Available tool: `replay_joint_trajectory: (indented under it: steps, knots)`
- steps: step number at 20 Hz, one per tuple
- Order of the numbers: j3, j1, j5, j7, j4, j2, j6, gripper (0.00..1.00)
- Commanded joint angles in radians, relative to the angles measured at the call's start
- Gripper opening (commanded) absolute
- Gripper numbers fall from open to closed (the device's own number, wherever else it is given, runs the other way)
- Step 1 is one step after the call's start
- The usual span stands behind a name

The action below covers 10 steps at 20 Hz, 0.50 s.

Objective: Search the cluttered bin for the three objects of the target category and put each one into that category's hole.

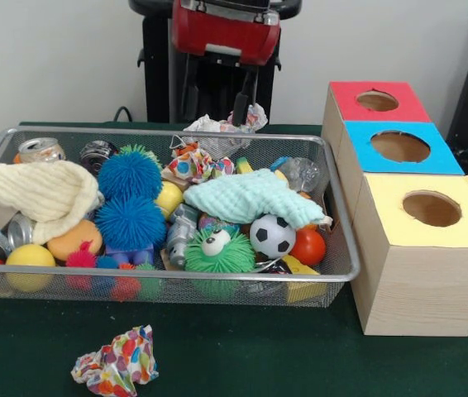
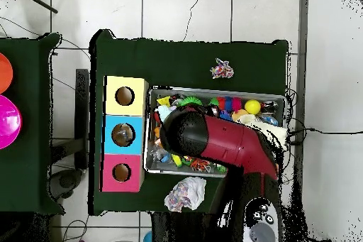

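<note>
The wire bin (image 1: 337, 207) (image 2: 152, 94) is full of mixed clutter. It holds blue spiky balls (image 1: 131, 198), a soccer ball (image 1: 272, 236), a green fuzzy toy with eyes (image 1: 217, 251), metal cans (image 1: 40, 150), a cream cloth (image 1: 40, 190), a mint cloth (image 1: 250, 197) and a patterned paper wad (image 1: 191, 163). Beside the bin stand three boxes with holes: red (image 1: 379, 101), blue (image 1: 399, 146) and yellow (image 1: 432, 208). My gripper (image 1: 242, 103) hangs high above the bin. From above, the red arm (image 2: 213, 140) hides the gripper.
A colourful crumpled paper (image 1: 117, 364) (image 2: 222, 69) lies on the green table outside the bin. Another white wad (image 2: 186, 193) lies on the table on the bin's other side. Seen from above, the boxes are yellow (image 2: 125, 96), blue (image 2: 123, 135) and red (image 2: 121, 172).
</note>
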Motion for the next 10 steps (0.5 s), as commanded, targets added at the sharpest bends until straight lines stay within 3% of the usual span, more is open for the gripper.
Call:
replay_joint_trajectory:
  steps: [1, 10]
  knots:
    - [0.156, -0.02, -0.062, -0.041, -0.028, 0.018, 0.078, 1.0]
    - [0.271, -0.111, -0.121, -0.186, -0.003, -0.03, 0.122, 1.0]
